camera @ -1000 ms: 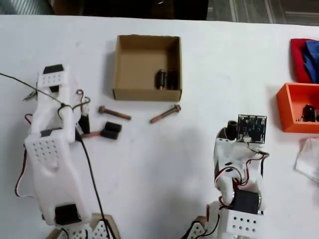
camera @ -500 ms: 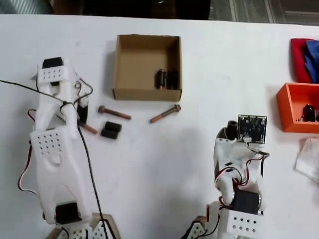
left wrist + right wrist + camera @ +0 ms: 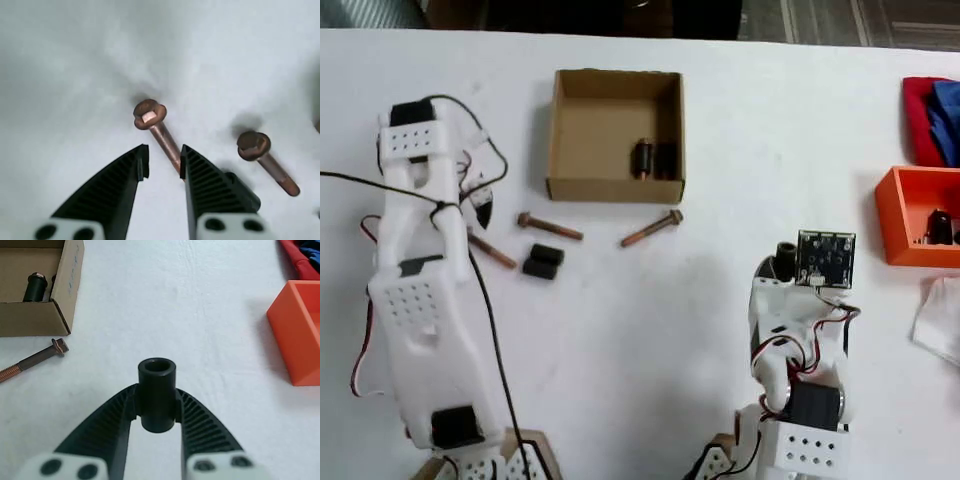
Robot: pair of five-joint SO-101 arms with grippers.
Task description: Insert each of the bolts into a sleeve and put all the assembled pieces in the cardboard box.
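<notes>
Bolt [image 3: 651,230] on white table [image 3: 640,345]

Open cardboard box [image 3: 590,130] upper centre; assembled piece [image 3: 653,159] in its lower-right corner. Copper bolts flat on bench below box: left bolt [image 3: 492,250], middle bolt [image 3: 550,227], right bolt [image 3: 652,229]. Black sleeve [image 3: 543,261] lying beside. Second sleeve [image 3: 157,392] upright, clamped in right gripper [image 3: 157,407].

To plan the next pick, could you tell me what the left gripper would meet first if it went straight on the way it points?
The left gripper would likely meet the nearer bolt, lying on the table just beyond its open jaws; depth is unclear.
</notes>
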